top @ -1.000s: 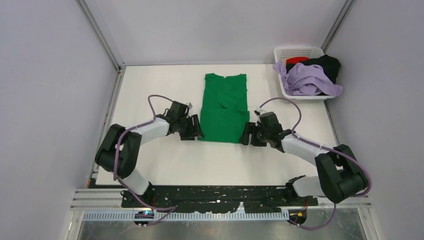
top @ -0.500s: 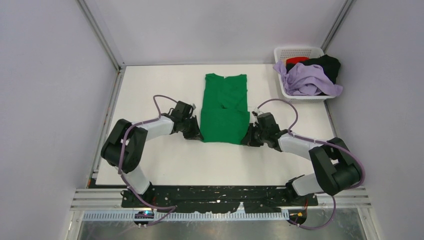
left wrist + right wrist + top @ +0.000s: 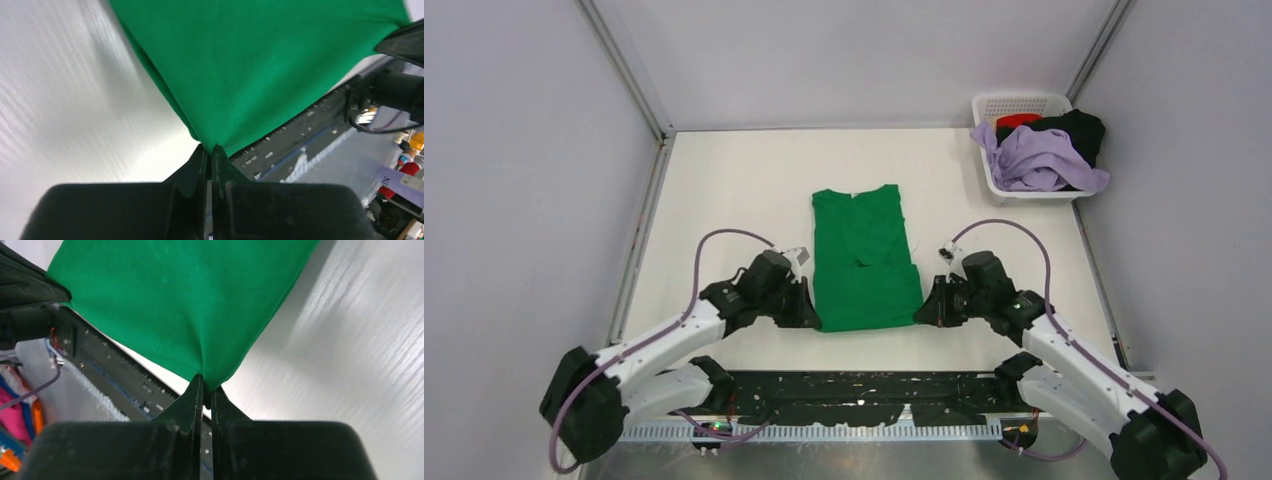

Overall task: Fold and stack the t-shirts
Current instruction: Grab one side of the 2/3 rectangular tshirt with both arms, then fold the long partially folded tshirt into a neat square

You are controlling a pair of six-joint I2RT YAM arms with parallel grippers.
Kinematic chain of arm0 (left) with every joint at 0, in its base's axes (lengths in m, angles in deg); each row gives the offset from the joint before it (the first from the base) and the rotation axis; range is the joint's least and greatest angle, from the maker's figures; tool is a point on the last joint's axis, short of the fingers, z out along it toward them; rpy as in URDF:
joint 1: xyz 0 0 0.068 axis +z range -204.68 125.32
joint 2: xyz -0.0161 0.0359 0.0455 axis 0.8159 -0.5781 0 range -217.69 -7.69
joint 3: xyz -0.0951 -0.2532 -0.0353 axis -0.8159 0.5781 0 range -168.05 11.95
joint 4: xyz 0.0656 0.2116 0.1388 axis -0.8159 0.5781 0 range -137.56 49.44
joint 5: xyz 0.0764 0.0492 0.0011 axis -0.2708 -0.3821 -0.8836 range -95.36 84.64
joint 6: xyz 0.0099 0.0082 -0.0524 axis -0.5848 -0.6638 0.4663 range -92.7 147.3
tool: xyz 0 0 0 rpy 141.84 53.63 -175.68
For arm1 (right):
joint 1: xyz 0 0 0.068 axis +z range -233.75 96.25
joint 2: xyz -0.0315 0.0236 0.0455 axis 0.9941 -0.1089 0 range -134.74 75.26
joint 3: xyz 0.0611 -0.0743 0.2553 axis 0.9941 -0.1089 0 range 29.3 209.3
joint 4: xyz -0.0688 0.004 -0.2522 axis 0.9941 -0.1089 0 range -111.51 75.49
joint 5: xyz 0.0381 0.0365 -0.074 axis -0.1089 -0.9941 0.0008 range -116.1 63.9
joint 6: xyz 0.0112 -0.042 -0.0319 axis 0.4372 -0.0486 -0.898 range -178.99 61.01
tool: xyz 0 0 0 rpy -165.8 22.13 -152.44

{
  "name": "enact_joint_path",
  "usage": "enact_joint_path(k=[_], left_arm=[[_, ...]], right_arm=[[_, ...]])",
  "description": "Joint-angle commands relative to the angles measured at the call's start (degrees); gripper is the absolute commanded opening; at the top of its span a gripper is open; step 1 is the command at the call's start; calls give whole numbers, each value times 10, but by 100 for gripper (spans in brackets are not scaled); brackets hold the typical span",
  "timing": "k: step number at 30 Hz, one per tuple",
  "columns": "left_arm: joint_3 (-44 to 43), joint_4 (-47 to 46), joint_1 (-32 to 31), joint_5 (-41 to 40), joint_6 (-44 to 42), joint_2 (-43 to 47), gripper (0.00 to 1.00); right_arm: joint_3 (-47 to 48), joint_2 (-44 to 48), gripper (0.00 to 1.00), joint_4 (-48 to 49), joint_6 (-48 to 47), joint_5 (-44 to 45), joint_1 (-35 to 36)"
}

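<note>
**Pale-walled white table (image 3: 724, 200): bright green short-sleeved cloth t-shirt (image 3: 864, 262) gripped at both near corners**

The shirt lies mid-table as a narrow rectangle, its near end held up off the table, collar at the far end. The left end effector (image 3: 210, 149) and the right end effector (image 3: 204, 384) are each pinched tight on a near hem corner. The likely step is carrying the hem over toward the collar. Raise both corners together and level, keep the hem taut between them, and land it square on the shoulders.

T-shirt (image 3: 864, 262) on table (image 3: 724, 190) between left fingers (image 3: 194, 172) and right fingers (image 3: 193, 401); basket (image 3: 1022, 101) at far right corner.
</note>
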Motion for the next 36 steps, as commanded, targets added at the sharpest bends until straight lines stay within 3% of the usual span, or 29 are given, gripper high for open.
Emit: enact_joint_path(k=[1, 7, 13, 15, 24, 36], left_arm=[[-25, 124, -26, -33, -3, 132, 0], [-67, 114, -28, -39, 5, 205, 0], [-169, 149, -17, -207, -3, 157, 0], [-197, 151, 2, -225, -2, 129, 0], [-237, 96, 108, -168, 4, 23, 0], [-340, 82, 160, -147, -16, -140, 0]], right_arm=[[47, 101, 5, -138, -21, -46, 3], [144, 116, 5, -138, -41, -63, 0], [214, 33, 5, -99, -53, -58, -29], [234, 6, 5, -76, -54, -70, -46], [225, -112, 5, 114, 21, -201, -120], [257, -272, 5, 239, 69, -241, -178]])
